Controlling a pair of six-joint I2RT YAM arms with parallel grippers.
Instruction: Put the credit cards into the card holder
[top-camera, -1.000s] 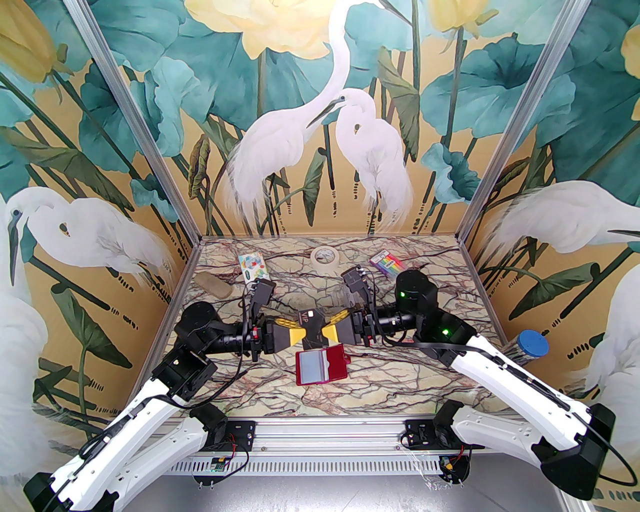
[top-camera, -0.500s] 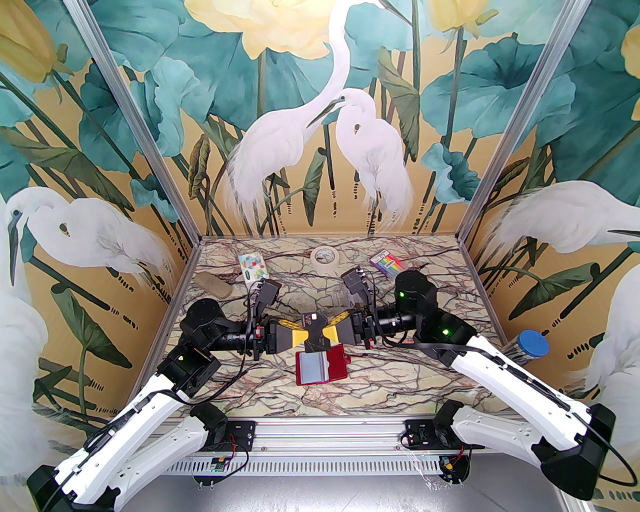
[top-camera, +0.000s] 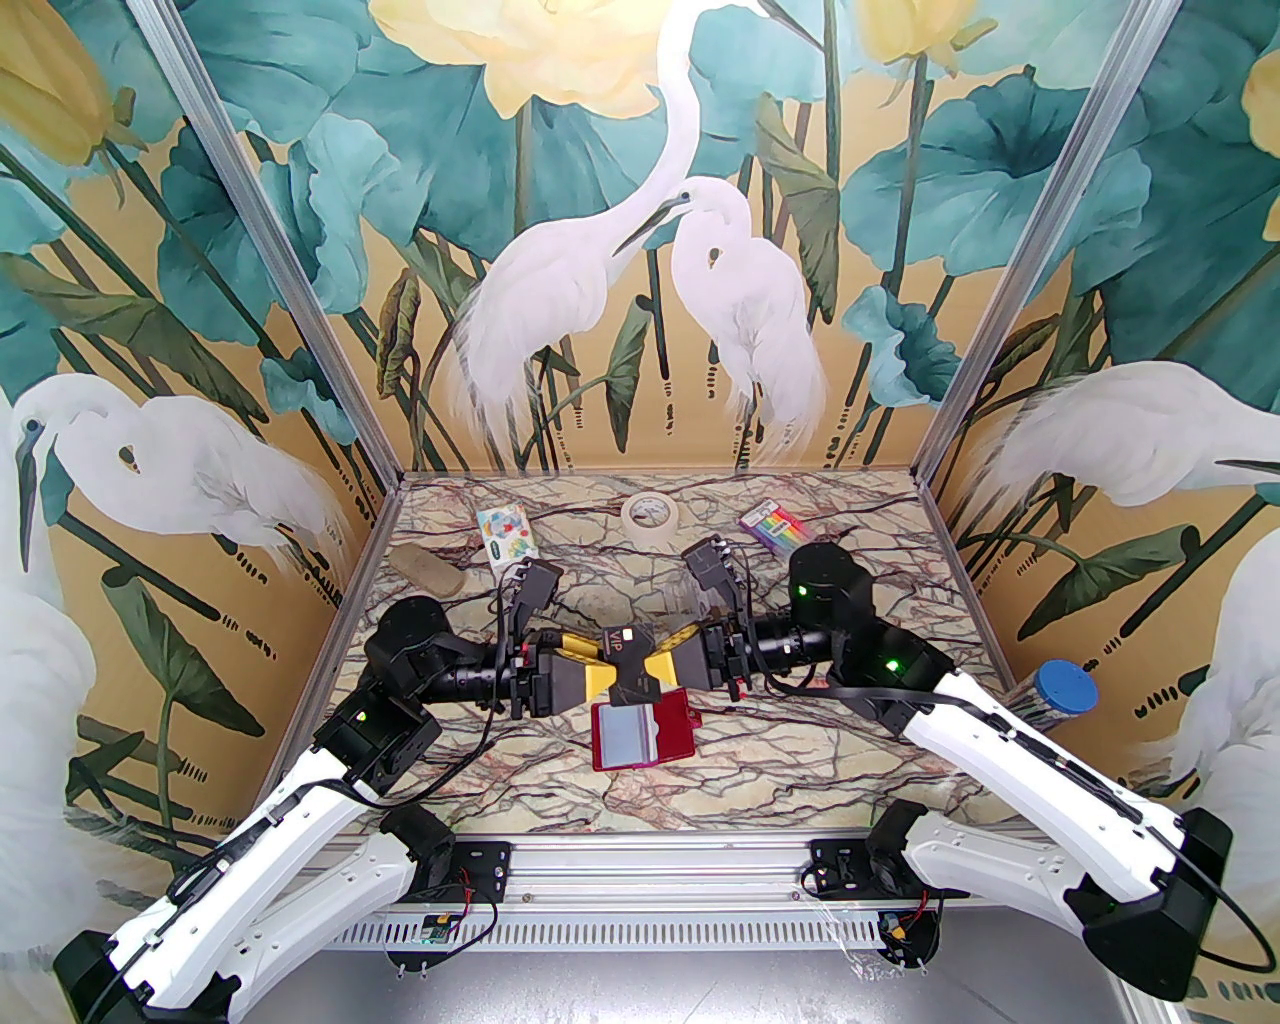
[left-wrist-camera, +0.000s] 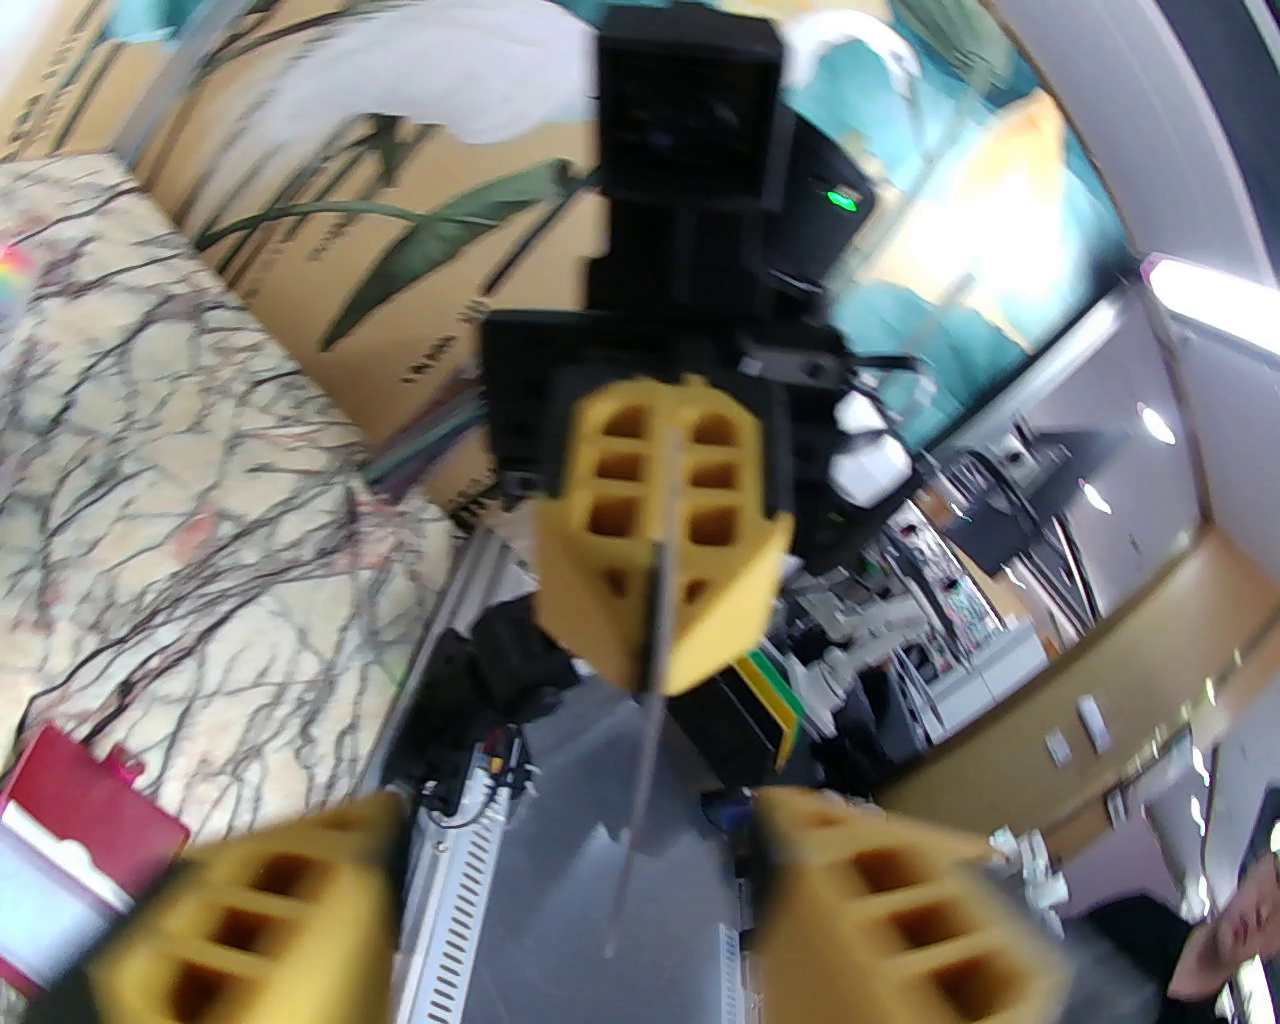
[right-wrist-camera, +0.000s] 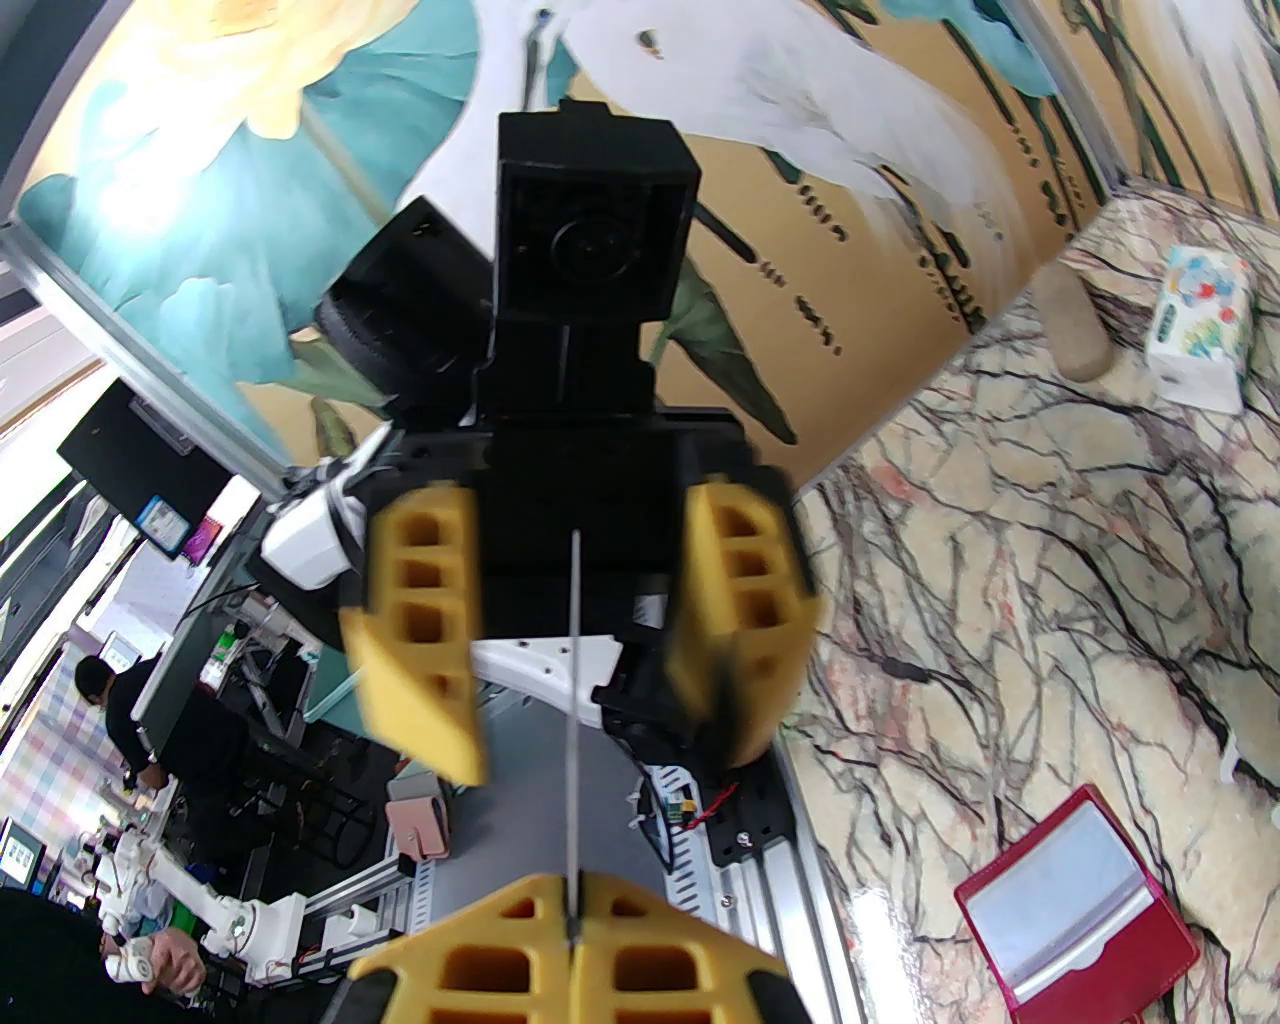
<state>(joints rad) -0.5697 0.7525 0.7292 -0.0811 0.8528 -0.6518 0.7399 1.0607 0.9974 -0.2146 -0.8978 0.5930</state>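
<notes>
Since 1 second ago the left claw (top-camera: 606, 668) has let go: its 2 yellow fingers, closed on the dark card (top-camera: 630, 662) before, now stand spread on either side of it, and the left arm's elbow has slid a little to the right. The right claw (top-camera: 660, 655) has hardly shifted and is pressed together on the card's right end, so the card now hangs from that 1 claw alone. The 2 claws face each other tip to tip over the middle of the marbled table (top-camera: 800, 760), with the card between them and clear of the surface. It is black, with pale lettering and a small light patch near its far corner. From the left wrist the card shows edge-on as a thin line running from the closed fingers opposite down into the gap between that claw's own parted fingers. From the right wrist the same thin edge rises out of its own shut fingertips. The card holder (top-camera: 672, 735) lies open and flat on the table, just nearer the arm bases than the claws, and nothing touches it. A pale grey-blue rectangle fills its left half; I cannot tell if that is a card or a pocket window. Along the far edge sit a tape roll (top-camera: 648, 515), a rainbow-striped packet (top-camera: 772, 528) and a patterned packet (top-camera: 508, 535).
</notes>
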